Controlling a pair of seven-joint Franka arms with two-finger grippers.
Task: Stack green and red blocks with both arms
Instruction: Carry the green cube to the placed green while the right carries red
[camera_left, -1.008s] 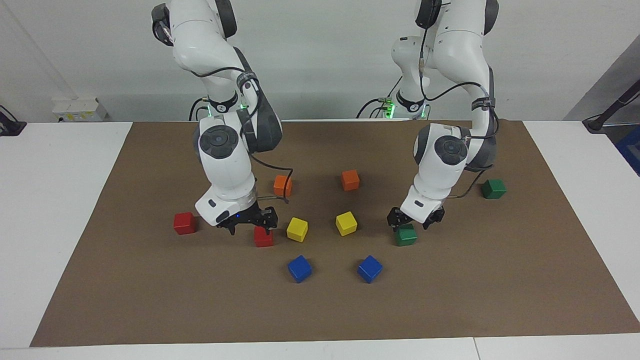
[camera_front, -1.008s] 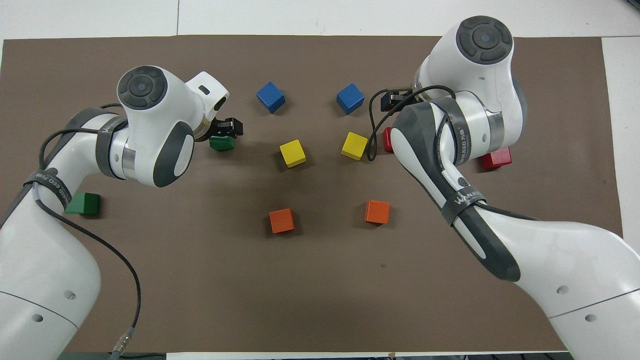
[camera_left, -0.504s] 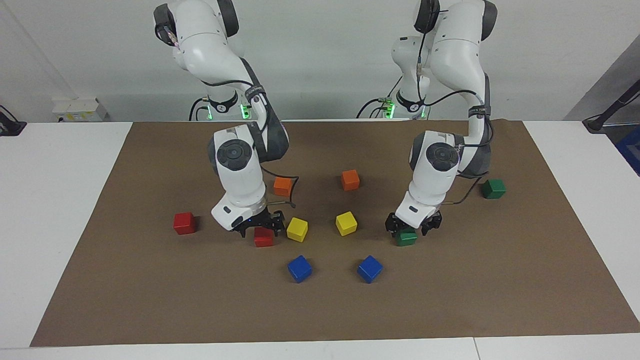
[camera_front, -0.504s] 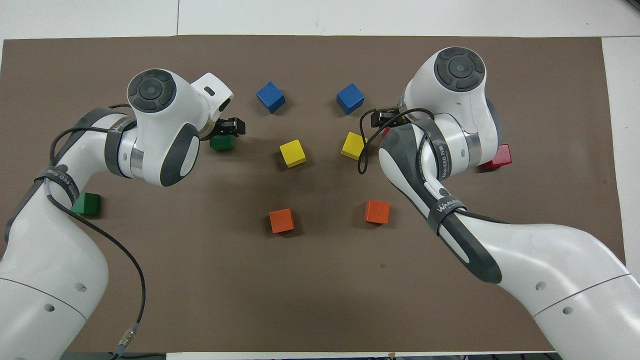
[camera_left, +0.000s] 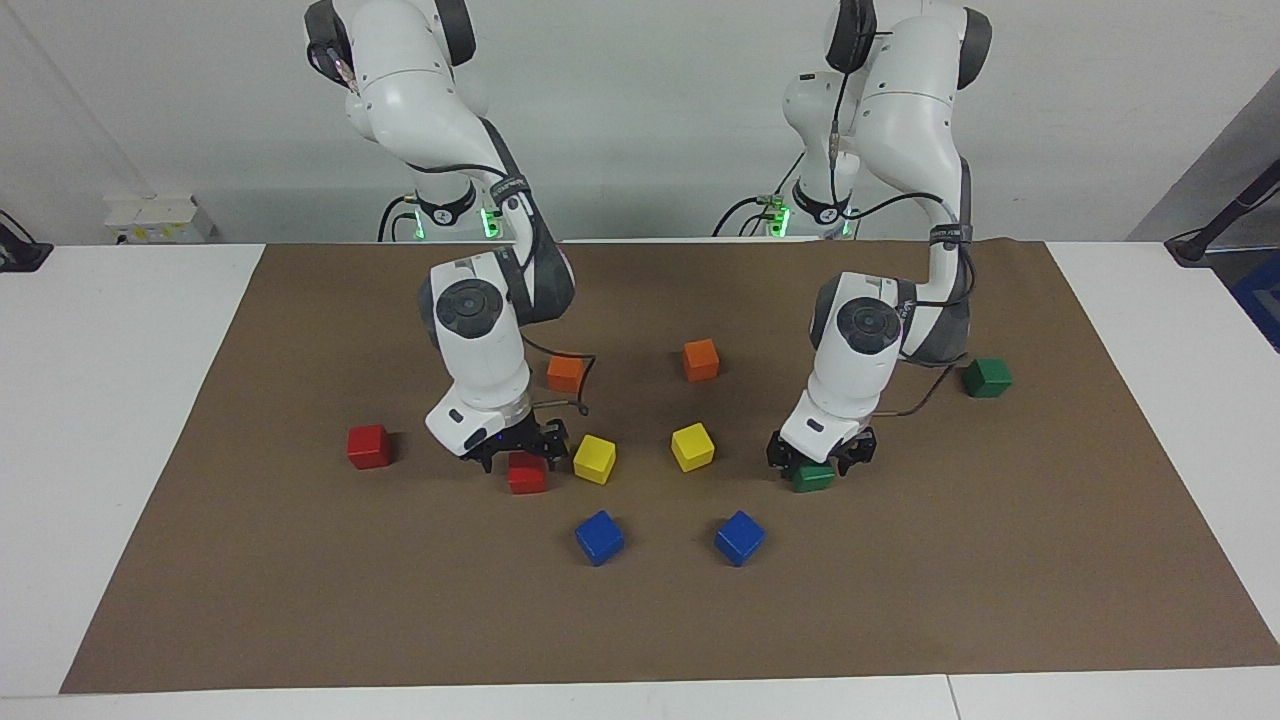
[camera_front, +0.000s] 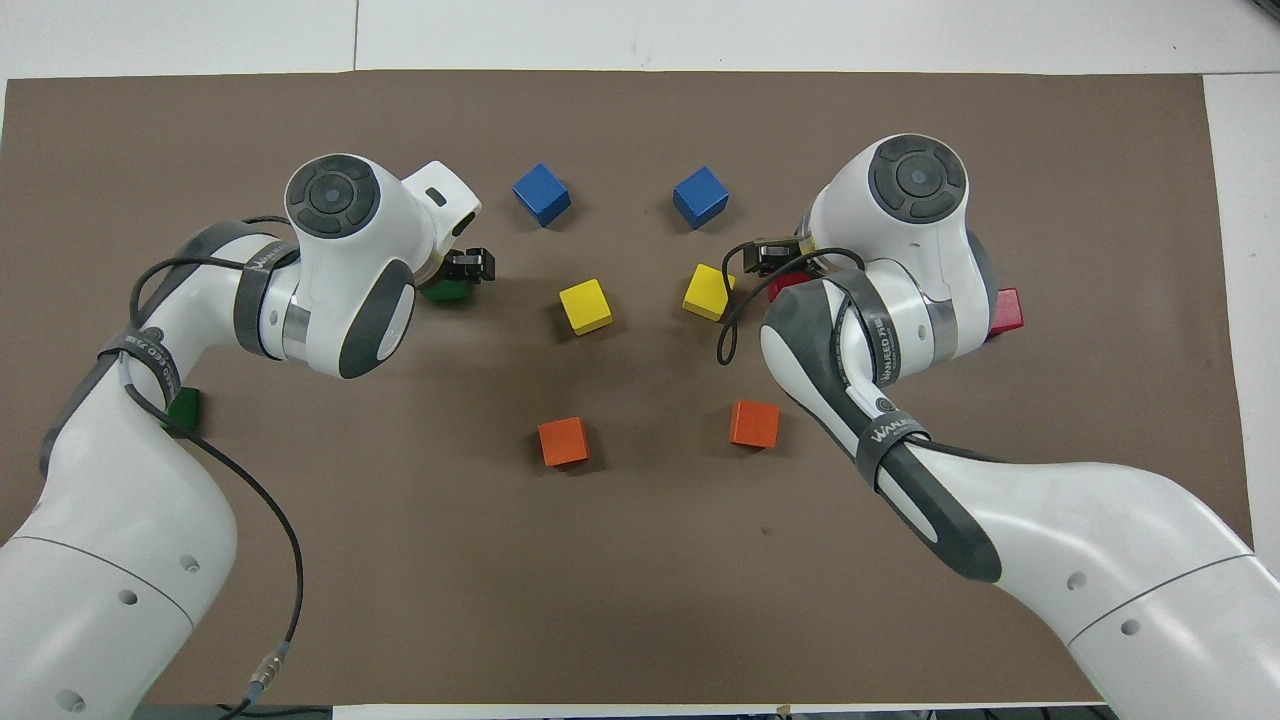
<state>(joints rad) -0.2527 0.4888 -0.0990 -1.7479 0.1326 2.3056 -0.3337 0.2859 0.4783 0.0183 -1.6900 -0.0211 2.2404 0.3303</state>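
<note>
My right gripper (camera_left: 520, 461) is open and low over a red block (camera_left: 527, 474) on the brown mat, fingers either side of its top. In the overhead view the right gripper (camera_front: 775, 262) covers most of that red block (camera_front: 790, 284). My left gripper (camera_left: 816, 461) is open and low over a green block (camera_left: 812, 479), fingers straddling it; the overhead view shows the left gripper (camera_front: 460, 272) and that green block (camera_front: 447, 292). A second red block (camera_left: 368, 446) lies toward the right arm's end. A second green block (camera_left: 987, 377) lies toward the left arm's end.
Two yellow cubes (camera_left: 594, 459) (camera_left: 692, 446) lie between the grippers, one close beside the red block. Two blue cubes (camera_left: 599, 537) (camera_left: 740, 537) lie farther from the robots, two orange cubes (camera_left: 565, 372) (camera_left: 701, 359) nearer. The mat (camera_left: 300, 600) covers most of the white table.
Both grippers have come down onto their blocks. The right gripper moved over the red block, the left gripper settled lower around the green block. No block has moved.
</note>
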